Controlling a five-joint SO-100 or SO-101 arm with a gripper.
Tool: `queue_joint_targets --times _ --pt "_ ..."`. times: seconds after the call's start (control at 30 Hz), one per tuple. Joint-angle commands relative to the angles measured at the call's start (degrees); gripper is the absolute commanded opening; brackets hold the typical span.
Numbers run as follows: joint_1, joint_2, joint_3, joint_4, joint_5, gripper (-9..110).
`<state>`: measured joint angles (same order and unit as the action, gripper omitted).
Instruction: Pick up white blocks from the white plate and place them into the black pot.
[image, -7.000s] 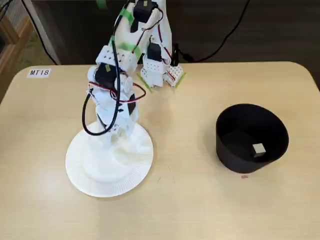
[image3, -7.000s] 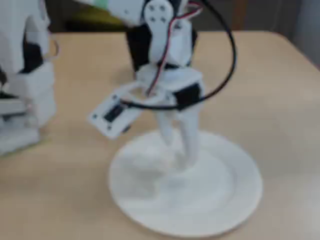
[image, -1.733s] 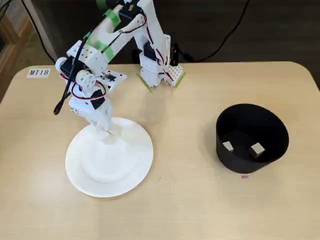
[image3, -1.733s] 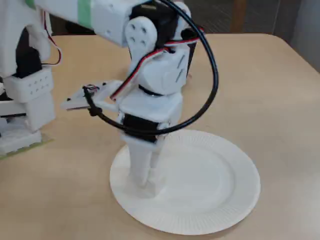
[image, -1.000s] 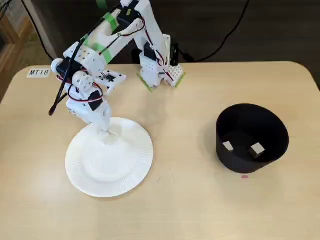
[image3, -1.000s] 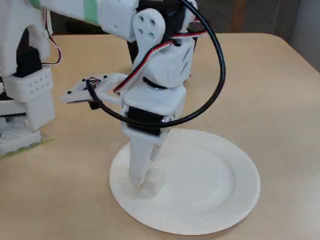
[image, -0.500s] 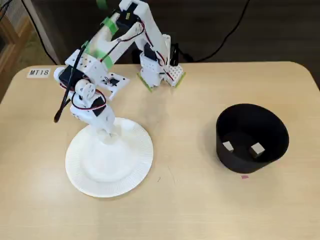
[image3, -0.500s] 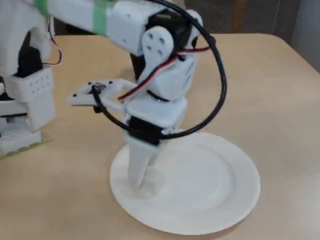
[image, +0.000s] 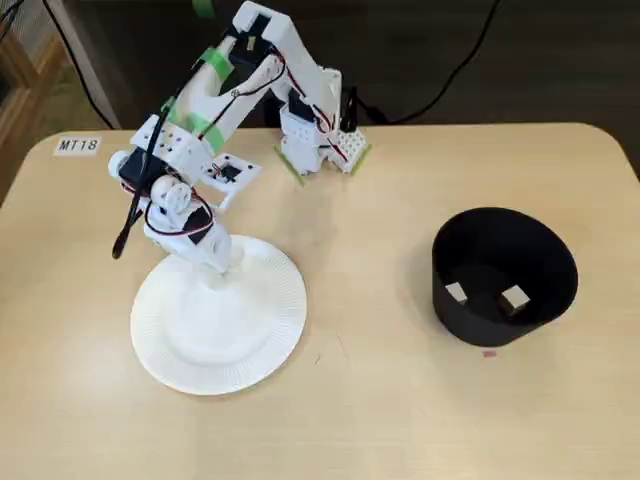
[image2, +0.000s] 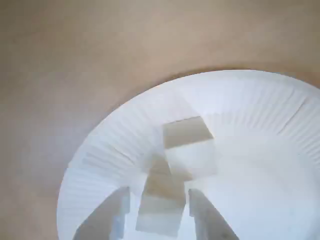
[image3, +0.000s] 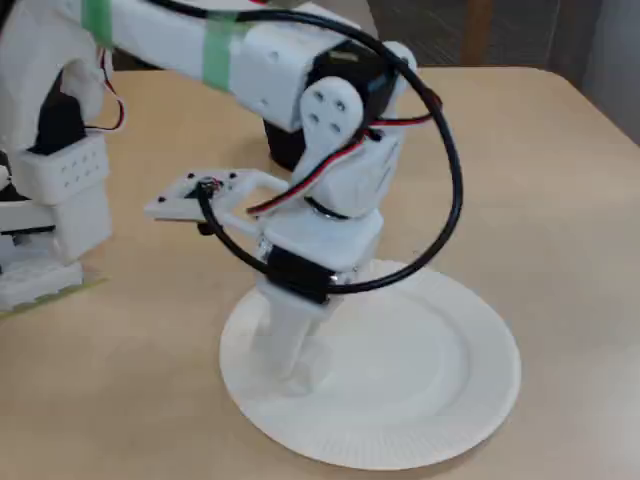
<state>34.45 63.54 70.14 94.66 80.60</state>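
The white plate (image: 250, 340) lies on the table's left part in a fixed view; it also shows in the wrist view (image2: 260, 110) and the other fixed view (image3: 440, 370). Two white blocks lie on it. One (image2: 160, 200) sits between my fingers, with narrow gaps on both sides. The other (image2: 187, 132) lies just beyond it. My gripper (image2: 157, 195) is open, tips down on the plate's back part. The black pot (image: 505, 240) stands far right, with two white blocks (image: 515, 297) inside.
The arm's base (image: 320, 140) stands at the back middle of the table. A label reading MT18 (image: 78, 145) is stuck at the back left corner. A small pink mark (image: 489, 352) lies in front of the pot. A black cable (image: 128, 225) hangs off the wrist.
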Motion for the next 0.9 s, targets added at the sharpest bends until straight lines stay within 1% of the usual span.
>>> queue_joint_targets --times 0.0,0.2,0.3,0.37,0.57,0.67,0.8,0.87 --pt "0.4 -0.3 -3.5 0.1 -0.2 13" --pt "1.1 -3.4 -6.4 0.1 -0.2 9" --pt "1.5 -4.9 -8.0 0.1 -1.6 1" --pt "1.7 -5.9 -9.1 0.1 -2.7 -2" --pt "0.7 -6.4 -14.1 0.1 -6.2 -2" --pt "-1.1 -10.1 -26.8 0.1 -15.0 -2" --pt "-6.5 -19.0 -54.1 0.3 -32.8 -2" --pt "-10.3 -20.7 -64.0 0.4 -41.1 -2"
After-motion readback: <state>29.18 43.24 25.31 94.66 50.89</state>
